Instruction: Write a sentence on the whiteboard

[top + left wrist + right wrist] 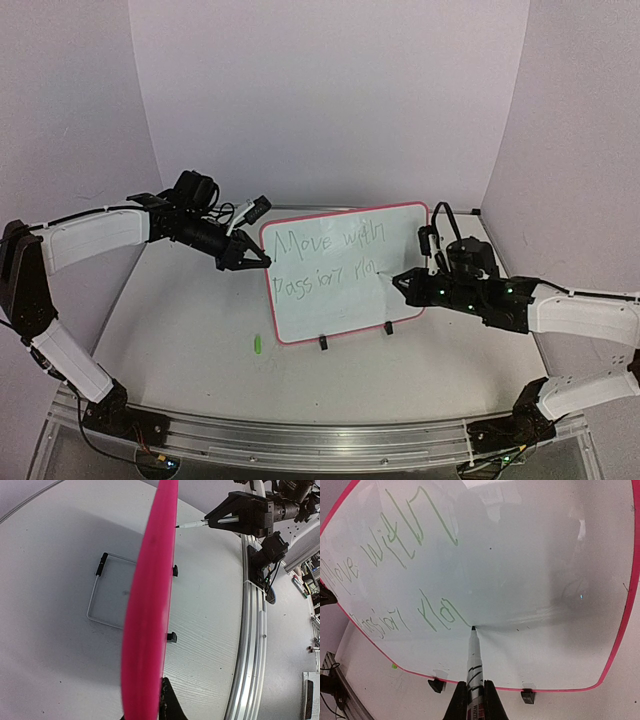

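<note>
Green sentence (305,243) on the whiteboard (340,305); right jaws clamp a marker (474,655) touching it; left jaws pinch its frame.

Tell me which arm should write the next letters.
Right. The right gripper holds the marker, tip touching the whiteboard just past the sentence's second line. The left gripper is clamped on the board's left edge.

From the left wrist the whiteboard (150,605) is a blurred pink edge, its writing face hidden; the left fingers (169,700) show only a dark tip. The second line of the sentence (330,260) can be roughly read from above. The marker (474,660) has its barrel cut off between the right fingers (457,702). A green speck (256,344) on the bench (180,330) cannot be identified.
</note>
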